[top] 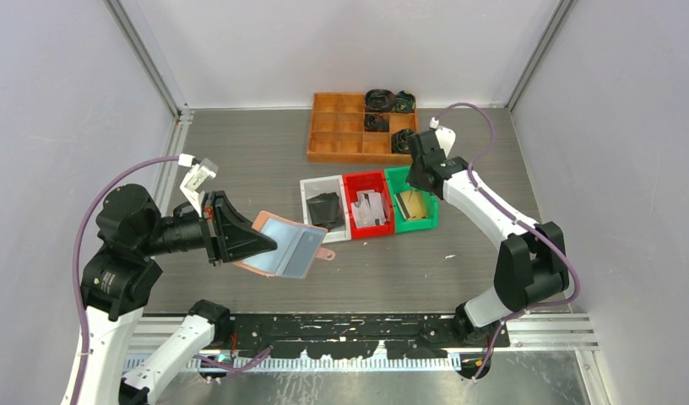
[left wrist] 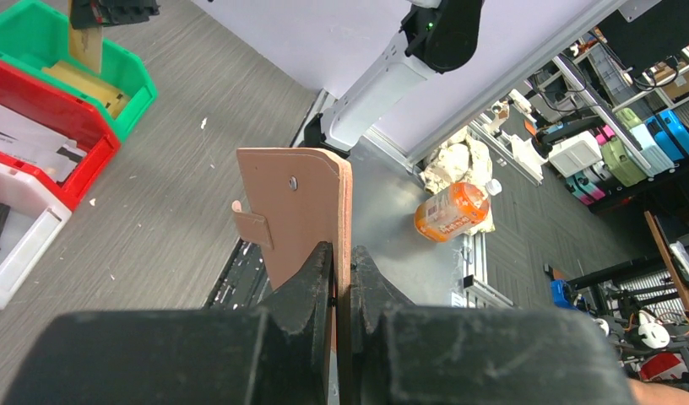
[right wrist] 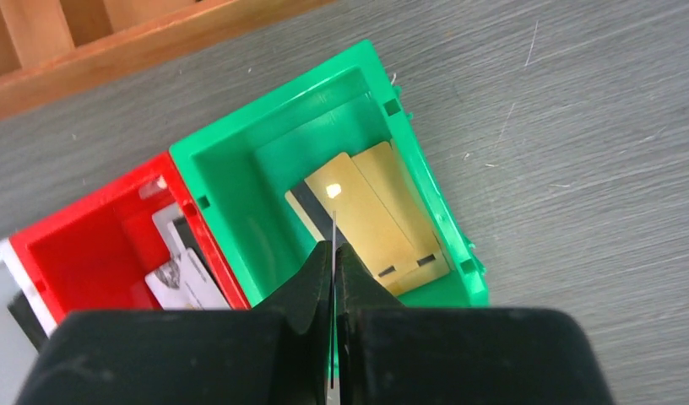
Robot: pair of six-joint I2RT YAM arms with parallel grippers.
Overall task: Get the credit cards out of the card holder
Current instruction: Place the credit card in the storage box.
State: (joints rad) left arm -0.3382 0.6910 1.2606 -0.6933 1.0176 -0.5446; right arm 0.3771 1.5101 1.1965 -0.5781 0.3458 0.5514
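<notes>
While my left gripper is clamped on one flap of the card holder, holding it spread open above the table, my right gripper is pinched on a gold card, seen edge-on, over the green bin. More gold cards lie in that bin. Pale cards lie in the red bin and dark ones in the white bin. I judge most of the unloading done, with the pinched card not yet released. A darker rectangle in one clear pocket suggests at least one card is left to draw out; the other pocket looks empty.
</notes>
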